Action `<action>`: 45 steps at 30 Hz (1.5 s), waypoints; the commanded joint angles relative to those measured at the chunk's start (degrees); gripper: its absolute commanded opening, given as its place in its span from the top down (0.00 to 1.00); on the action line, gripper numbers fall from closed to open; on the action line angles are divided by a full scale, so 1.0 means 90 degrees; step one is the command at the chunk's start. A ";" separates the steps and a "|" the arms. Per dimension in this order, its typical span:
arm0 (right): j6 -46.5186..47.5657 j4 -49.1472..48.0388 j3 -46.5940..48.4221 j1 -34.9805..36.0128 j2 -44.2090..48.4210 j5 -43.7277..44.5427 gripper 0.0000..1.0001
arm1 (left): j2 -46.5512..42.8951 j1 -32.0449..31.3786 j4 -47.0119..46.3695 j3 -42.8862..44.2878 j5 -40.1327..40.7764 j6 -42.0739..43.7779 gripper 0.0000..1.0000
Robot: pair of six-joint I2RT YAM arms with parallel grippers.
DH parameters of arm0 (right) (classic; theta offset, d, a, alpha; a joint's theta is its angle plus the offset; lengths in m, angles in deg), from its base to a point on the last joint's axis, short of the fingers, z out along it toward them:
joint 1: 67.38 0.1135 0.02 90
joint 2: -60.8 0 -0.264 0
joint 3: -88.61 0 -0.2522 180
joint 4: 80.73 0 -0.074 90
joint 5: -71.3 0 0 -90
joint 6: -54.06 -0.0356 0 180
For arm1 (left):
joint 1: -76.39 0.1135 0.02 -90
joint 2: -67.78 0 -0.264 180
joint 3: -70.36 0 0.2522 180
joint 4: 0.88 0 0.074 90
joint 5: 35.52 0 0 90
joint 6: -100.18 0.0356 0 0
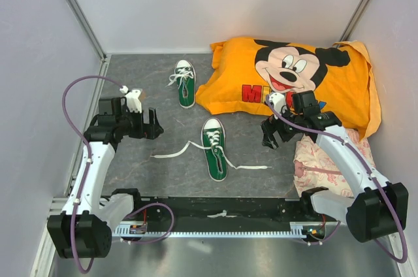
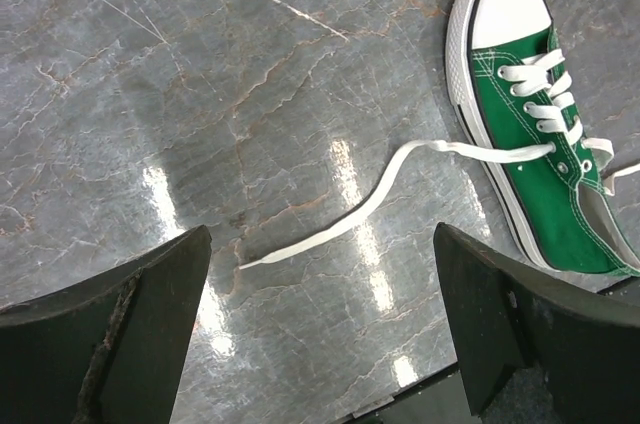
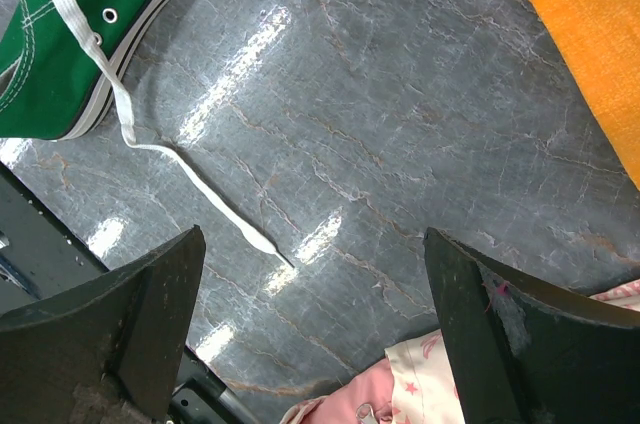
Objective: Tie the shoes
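Observation:
Two green sneakers lie on the grey marbled table. The near shoe (image 1: 214, 147) lies in the middle with its laces untied: one lace end (image 1: 170, 153) runs left, the other (image 1: 251, 167) runs right. The far shoe (image 1: 185, 82) lies beside the pillow with its laces bunched on top. My left gripper (image 1: 155, 127) is open and empty, left of the near shoe (image 2: 535, 124), above the left lace end (image 2: 330, 234). My right gripper (image 1: 269, 136) is open and empty, right of the shoe (image 3: 70, 39), above the right lace end (image 3: 215, 209).
An orange Mickey Mouse pillow (image 1: 294, 81) fills the back right. A pink and white cloth (image 1: 326, 159) lies under my right arm, also showing in the right wrist view (image 3: 400, 394). A black rail (image 1: 215, 208) runs along the near edge. Walls enclose the table.

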 commanded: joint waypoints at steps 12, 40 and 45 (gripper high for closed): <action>0.0219 0.0175 0.0051 0.0143 -0.0135 -0.0006 0.02 | 0.0431 0.0014 -0.0540 -0.0226 0.1538 0.2844 0.01; 0.1724 0.0058 -0.0602 0.2331 -0.1063 0.1136 0.02 | 0.2364 -0.2574 -0.1692 -0.2092 0.0990 0.5331 0.71; 0.1831 -0.0303 -0.0974 0.2702 -0.1053 0.1244 0.04 | 0.1908 -0.2495 -0.1507 -0.1936 0.0387 0.4852 0.98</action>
